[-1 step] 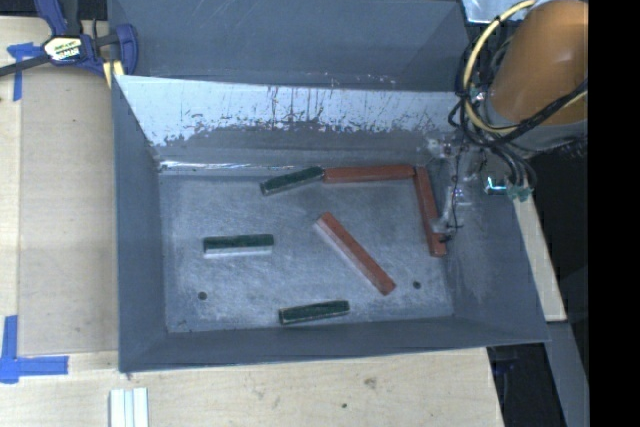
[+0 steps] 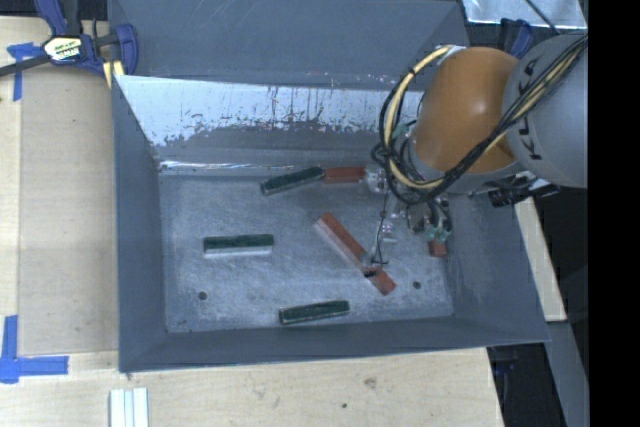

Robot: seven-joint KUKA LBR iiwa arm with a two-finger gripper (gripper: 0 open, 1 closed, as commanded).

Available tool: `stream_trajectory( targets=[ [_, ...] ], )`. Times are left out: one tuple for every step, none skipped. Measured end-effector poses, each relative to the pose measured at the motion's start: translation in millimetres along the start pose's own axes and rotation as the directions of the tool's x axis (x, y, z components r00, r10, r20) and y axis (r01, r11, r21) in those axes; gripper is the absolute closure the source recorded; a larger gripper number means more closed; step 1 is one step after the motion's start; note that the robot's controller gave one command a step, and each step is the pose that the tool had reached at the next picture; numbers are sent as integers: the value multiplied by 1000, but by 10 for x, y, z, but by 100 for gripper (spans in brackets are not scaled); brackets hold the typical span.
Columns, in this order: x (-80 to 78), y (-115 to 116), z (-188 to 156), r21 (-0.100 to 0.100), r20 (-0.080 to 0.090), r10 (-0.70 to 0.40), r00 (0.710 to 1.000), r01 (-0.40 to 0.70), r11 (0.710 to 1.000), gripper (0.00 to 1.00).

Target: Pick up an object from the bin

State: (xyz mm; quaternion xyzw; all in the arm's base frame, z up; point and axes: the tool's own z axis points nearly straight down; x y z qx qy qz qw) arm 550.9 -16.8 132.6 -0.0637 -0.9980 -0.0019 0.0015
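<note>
One reddish-brown bar (image 2: pixel 338 235) is seen lying slantwise toward 4 o'clock on the bin (image 2: pixel 140 215) floor; the end effector (image 2: pixel 377 265) is set at its lower end, how far open cannot be told

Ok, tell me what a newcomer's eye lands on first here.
The orange-domed wrist at the bin's right edge stands out first, its gripper low over the lower end of a slanted red-brown bar right of centre. Then three dark green bars: one at the left, one by the front wall, one by the back wall.
</note>
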Motion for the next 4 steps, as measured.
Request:
stream_trajectory(
  targets=[
    [272,350,658,3,1,-13,1000,13,1000,0],
    [599,144,603,3,20,-81,997,81,997,0],
    [619,143,616,4,12,-84,996,84,996,100],
    [556,-8,-794,4,14,-105,994,105,994,100]
  ],
)
